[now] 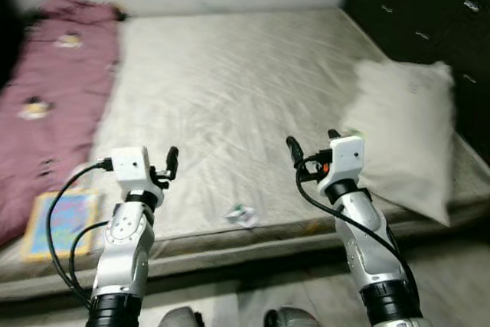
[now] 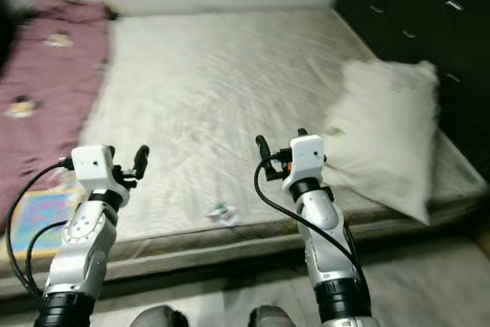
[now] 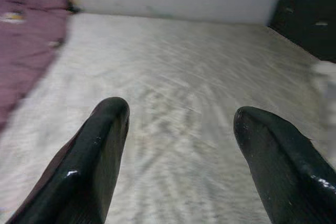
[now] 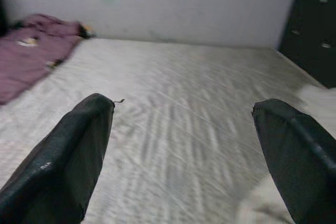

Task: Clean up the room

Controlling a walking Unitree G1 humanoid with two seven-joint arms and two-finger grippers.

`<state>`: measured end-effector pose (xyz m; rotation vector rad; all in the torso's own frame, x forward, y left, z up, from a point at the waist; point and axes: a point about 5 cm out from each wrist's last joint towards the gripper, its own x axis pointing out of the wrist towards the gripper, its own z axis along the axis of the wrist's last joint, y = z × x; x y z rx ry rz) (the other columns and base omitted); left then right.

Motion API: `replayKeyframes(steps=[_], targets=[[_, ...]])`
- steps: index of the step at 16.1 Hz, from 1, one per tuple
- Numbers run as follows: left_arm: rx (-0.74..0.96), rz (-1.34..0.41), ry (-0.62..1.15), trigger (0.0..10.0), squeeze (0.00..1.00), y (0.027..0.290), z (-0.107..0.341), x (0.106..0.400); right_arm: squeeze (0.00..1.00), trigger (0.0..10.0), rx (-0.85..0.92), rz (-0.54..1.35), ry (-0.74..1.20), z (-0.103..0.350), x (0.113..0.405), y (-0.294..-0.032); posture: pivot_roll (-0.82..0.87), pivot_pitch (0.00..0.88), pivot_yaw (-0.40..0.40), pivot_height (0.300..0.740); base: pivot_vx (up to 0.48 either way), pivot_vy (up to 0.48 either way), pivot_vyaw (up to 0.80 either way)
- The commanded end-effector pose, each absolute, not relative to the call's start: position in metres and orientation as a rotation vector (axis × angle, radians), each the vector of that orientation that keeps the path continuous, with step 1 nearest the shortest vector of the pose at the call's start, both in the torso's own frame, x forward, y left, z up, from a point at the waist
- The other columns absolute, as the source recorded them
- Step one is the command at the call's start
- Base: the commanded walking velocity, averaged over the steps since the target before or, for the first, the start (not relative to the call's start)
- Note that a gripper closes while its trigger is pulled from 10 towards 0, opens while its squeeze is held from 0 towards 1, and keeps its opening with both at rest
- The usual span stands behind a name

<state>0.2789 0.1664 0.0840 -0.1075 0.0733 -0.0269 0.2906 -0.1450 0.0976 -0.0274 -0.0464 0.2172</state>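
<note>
Writing and labels: none legible. The colourful flat book (image 1: 60, 222) near the bed's front left corner has a printed cover too blurred to read. The small crumpled wrapper (image 1: 242, 215) carries green and white marks, unreadable.

Bed (image 1: 230, 89): wide mattress under a pale, creased sheet, occupying most of the head views; light wall behind it.

Blanket (image 1: 53, 105): maroon with small pale motifs, lying rumpled along the bed's left side from the far corner down toward the front edge. The book lies just beside its lower end.

Pillow (image 1: 406, 132): off-white, slumped on the bed's right edge, next to a dark headboard (image 1: 429, 21) with small shiny studs.

Wrapper: lies alone on the sheet close to the front edge, between the two arms, apart from both.

Left pincer (image 1: 169, 163): raised above the front left part of the bed, fingers (image 3: 100, 150) spread apart, holding nothing.

Right pincer (image 1: 314, 145): raised over the front right part of the bed, just beside the pillow, fingers (image 4: 79, 145) spread wide, holding nothing.

Floor (image 1: 306, 296): pale strip below the bed's front edge.
</note>
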Motion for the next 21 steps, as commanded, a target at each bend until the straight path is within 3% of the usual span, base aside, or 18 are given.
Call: replayKeyframes(steps=[1, 12, 21], targets=[[-0.102, -0.021, 0.076, 10.0, 0.0, 0.1694, 0.0842, 0.2782, 0.0, 10.0, -0.023, 0.217, -0.05, 0.0997, 0.2919, -0.1456, 0.01, 0.011, -0.004, 0.74, 0.0, 0.0, 0.0], [-0.111, -0.007, 0.079, 10.0, 0.0, 0.1704, 0.0852, 0.28, 0.0, 10.0, -0.006, 0.241, -0.062, 0.1028, 0.2932, -0.1438, 0.01, 0.036, -0.006, 0.74, 0.0, 0.0, 0.0], [-0.122, 0.011, 0.084, 10.0, 0.0, 0.1721, 0.0845, 0.2799, 0.0, 10.0, -0.003, 0.261, -0.067, 0.1038, 0.2926, -0.1425, 0.01, 0.038, -0.008, 0.667, 0.0, 0.0, 0.0]])
